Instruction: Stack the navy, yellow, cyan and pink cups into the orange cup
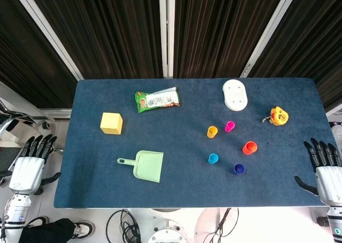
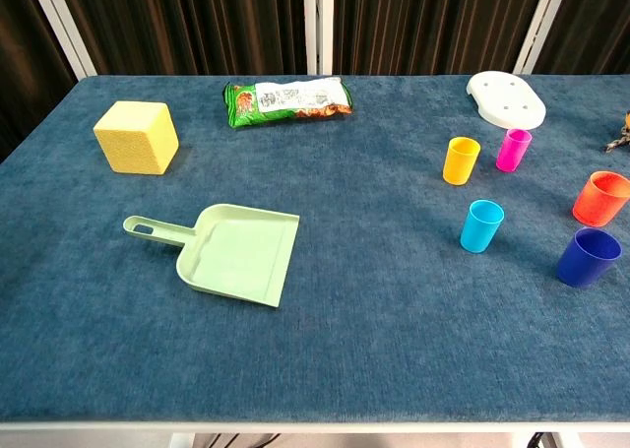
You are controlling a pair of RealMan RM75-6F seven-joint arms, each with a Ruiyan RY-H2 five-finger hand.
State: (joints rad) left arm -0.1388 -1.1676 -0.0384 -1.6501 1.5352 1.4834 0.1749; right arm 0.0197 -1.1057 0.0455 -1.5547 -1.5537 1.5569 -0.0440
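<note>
Five small cups stand upright and apart on the right half of the blue table. The orange cup (image 1: 249,147) (image 2: 599,198) is furthest right, with the navy cup (image 1: 238,169) (image 2: 587,257) in front of it. The cyan cup (image 1: 213,158) (image 2: 481,225) stands left of the navy one. Behind them are the yellow cup (image 1: 212,131) (image 2: 460,160) and the pink cup (image 1: 230,126) (image 2: 513,150). My left hand (image 1: 29,165) hangs open off the table's left edge. My right hand (image 1: 323,168) is open above the table's front right corner. Neither hand shows in the chest view.
A green dustpan (image 1: 144,165) (image 2: 228,252) lies front centre-left. A yellow cube (image 1: 111,123) (image 2: 137,137) sits to the left, a snack bag (image 1: 157,99) (image 2: 286,100) at the back. A white oval dish (image 1: 235,94) (image 2: 505,96) lies behind the cups, a small yellow toy (image 1: 278,115) at far right.
</note>
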